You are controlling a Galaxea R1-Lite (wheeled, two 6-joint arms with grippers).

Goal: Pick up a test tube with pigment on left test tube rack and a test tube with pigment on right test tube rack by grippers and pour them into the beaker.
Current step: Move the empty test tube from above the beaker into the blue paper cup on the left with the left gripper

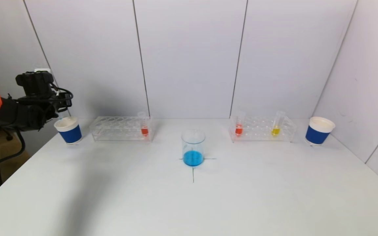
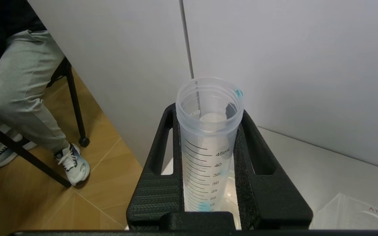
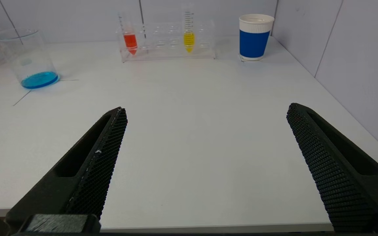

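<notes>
Test tube [image 2: 209, 137], clear and graduated, is sitting clamped between the two black fingers [image 2: 156, 183] of the left gripper [image 2: 208, 131]; only a trace of blue is showing at its bottom and on its rim. In the head view the left gripper [image 1: 59, 103] is hanging at the far left of the table [image 1: 189, 203], just above the left cup [image 1: 68, 129], a white paper cup with a blue band.

Left rack [image 1: 120, 128], of clear plastic, is standing just right of that cup and is holding one tube with red pigment [image 1: 144, 126] at its right end. Beaker [image 1: 193, 147] is standing at the table's middle on a drawn cross, between the two racks and nearer than both, with blue liquid covering its bottom.

Right rack [image 1: 262, 128] is holding a red tube [image 1: 239, 124] at its left end and a yellow tube [image 1: 277, 125], tilted, further right. Right cup [image 1: 319, 130] is standing just right of this rack, near the right wall.

Right gripper [image 3: 205, 118] is appearing only in its own wrist view, over the near right part of the table, well apart from the right rack [image 3: 167, 41]; its fingers [image 3: 323, 157] are standing wide apart and holding nothing.
</notes>
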